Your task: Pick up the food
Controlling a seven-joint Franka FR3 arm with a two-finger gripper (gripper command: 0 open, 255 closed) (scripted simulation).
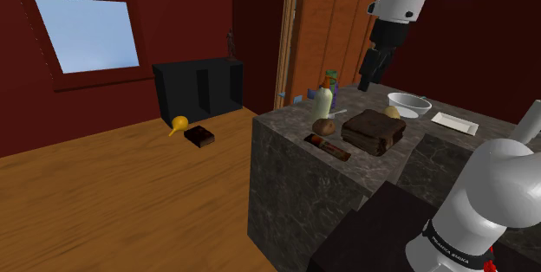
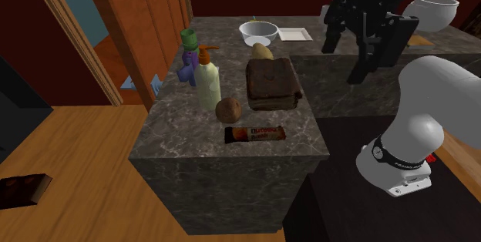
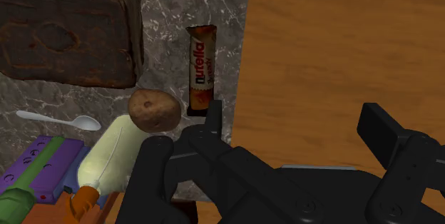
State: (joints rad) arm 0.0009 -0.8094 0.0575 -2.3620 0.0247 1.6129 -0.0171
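Shows gripper high over counter edge, fingers apart, nothing between. Places potato on counter just beside bottle, near brown block. Places bar at counter's edge, near potato.

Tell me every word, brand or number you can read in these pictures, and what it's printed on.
"nutella": printed lengthwise on the wrapper of the snack bar, as the wrist view shows it.
Smaller print next to that word on the same wrapper: too blurred to read.
White lettering on the dark band around the robot arm near its base: too small to read.
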